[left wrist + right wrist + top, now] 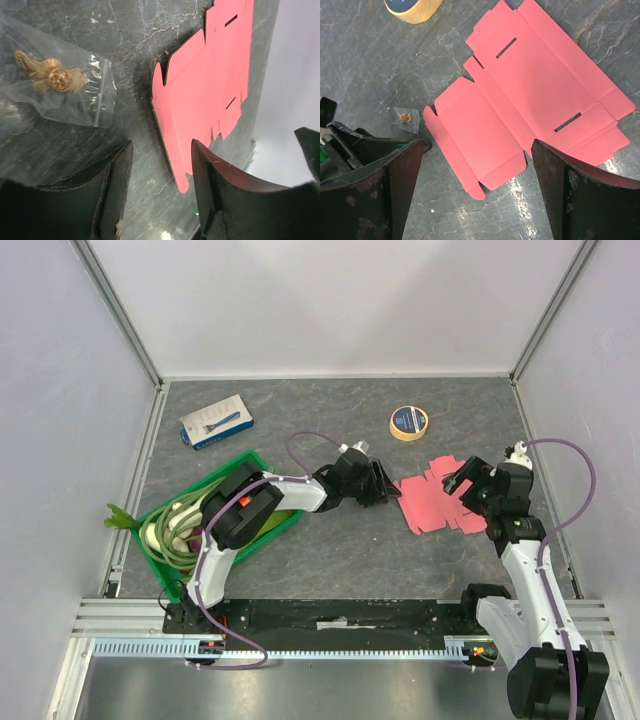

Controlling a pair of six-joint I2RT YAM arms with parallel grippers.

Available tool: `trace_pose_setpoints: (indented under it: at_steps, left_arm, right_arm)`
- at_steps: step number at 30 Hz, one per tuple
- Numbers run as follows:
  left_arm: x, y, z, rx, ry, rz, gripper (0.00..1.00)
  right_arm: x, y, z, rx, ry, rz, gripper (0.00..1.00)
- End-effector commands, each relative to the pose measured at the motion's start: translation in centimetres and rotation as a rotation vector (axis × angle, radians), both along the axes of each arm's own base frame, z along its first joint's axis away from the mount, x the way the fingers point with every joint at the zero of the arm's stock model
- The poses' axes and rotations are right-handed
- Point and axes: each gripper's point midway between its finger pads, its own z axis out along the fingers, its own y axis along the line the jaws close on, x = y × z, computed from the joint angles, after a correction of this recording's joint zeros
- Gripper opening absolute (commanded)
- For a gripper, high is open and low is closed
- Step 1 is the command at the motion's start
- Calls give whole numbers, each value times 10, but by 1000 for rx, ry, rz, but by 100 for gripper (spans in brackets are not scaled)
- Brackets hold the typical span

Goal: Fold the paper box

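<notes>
The paper box (435, 502) is a flat pink card cut-out with flaps and slots, lying right of centre on the dark table. My left gripper (385, 485) sits low at its left edge. In the left wrist view the paper box (205, 90) has its narrow side flap reaching in between the jaws, close to the right finger (210, 170), and the left gripper (161, 150) is open with a clear gap. My right gripper (465, 480) hovers over the card's upper right part. In its own view the right gripper (475, 147) is wide open above the paper box (530, 90).
A small clear bag with a gold trinket (60, 80) lies on the table just left of the card, also in the right wrist view (406, 119). A tape roll (408, 422) sits behind the card. A blue-and-white package (216, 421) and a green crate (247, 457) of vegetables are at the left.
</notes>
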Motion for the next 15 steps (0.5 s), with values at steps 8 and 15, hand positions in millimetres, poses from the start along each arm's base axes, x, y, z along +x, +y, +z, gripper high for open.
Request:
trace_pose_setpoints:
  at_steps: [8, 15]
  left_arm:
    - [15, -34, 4, -132, 52, 165, 55]
    - [16, -41, -4, -169, 61, 192, 38]
  right_arm:
    - [6, -2, 32, -36, -58, 14, 98]
    - [11, 9, 46, -26, -85, 93, 98]
